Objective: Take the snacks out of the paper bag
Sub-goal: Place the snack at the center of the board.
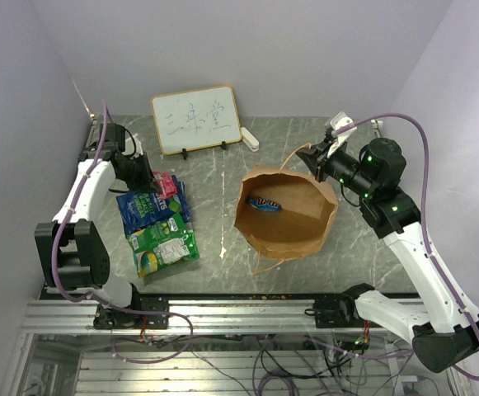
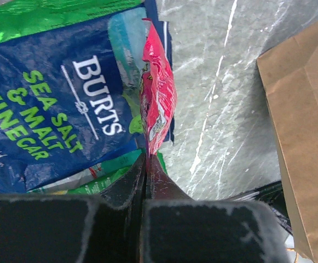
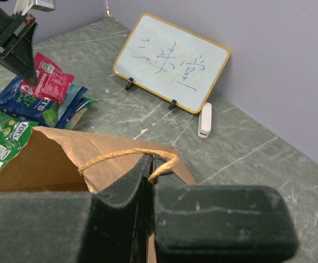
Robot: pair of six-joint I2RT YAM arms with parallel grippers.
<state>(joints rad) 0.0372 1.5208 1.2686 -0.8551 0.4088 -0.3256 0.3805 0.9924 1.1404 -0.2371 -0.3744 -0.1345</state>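
Logging this moment, item by item, as I read it from my console.

- Left gripper point(image 2: 146, 164): clamped on the upper edge of the red-pink packet point(image 2: 157, 93). The packet hangs edge-up over the blue packet point(image 2: 55, 109); I cannot tell whether the two touch.
- Snacks already out: the blue packet and a green packet point(image 1: 166, 246), overlapping on the table point(image 1: 214, 190) left of the bag.
- Paper bag point(image 1: 301, 223): mouth up and open, one dark packet point(image 1: 265, 204) lying inside on the far-left side.
- Right gripper point(image 3: 150, 164): pinched on the twisted handle point(image 3: 115, 156), apparently holding the mouth open.
- Whiteboard point(image 1: 196, 119): propped at the back, well clear.

Risks, in my judgement:
- The grip on the red-pink packet is thin and could slip before it is set down.
- A packet dropped onto glossy film may slide.
- A hard pull on the handle could tear it or tip the bag.
- If the handle is freed, the mouth may sag over the last packet.
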